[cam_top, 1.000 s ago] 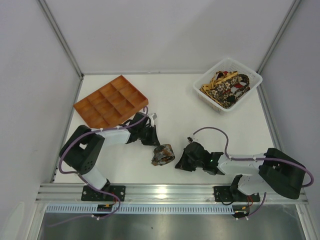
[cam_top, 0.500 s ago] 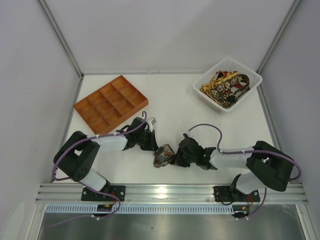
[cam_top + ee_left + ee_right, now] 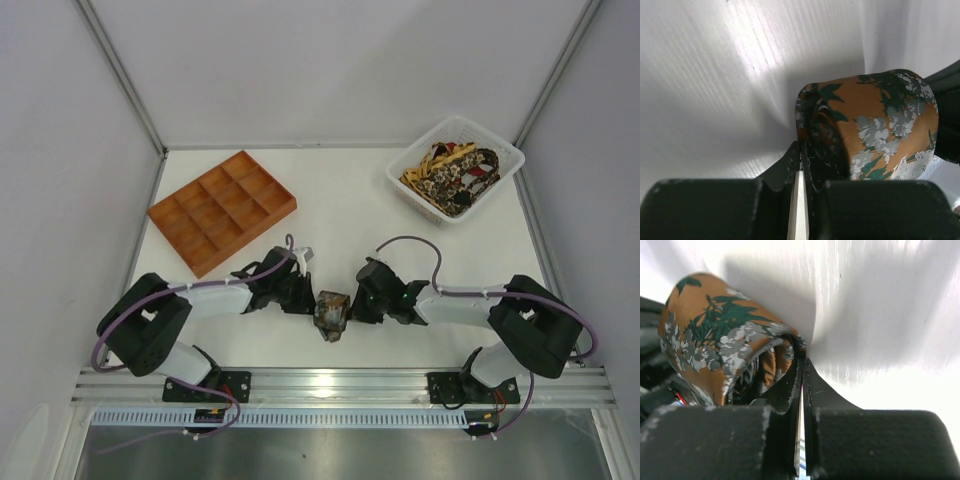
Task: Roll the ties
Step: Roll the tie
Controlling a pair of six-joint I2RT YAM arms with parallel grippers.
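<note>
- Left claw (image 3: 308, 300) and right claw (image 3: 355, 303) have converged on rolled tie (image 3: 331, 309), front-centre worktop (image 3: 340, 210).
- Tie: loose roll, ribbed rust-orange weave, green-grey leaf print.
- Left claw nearly pressed together, right fully; tips touching roll ends.

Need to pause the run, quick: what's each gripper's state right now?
Left gripper: closed, tips at the rolled tie; a pinch cannot be told.
Right gripper: closed, tips at the same tie.

Left fingers (image 3: 304, 300) and right fingers (image 3: 361, 302) close in on the rolled tie (image 3: 331, 310) from both sides. Beyond it lies open worktop (image 3: 340, 220), flanked by the orange tray (image 3: 222, 210) far-left and the white basket (image 3: 403, 185) far-right.
</note>
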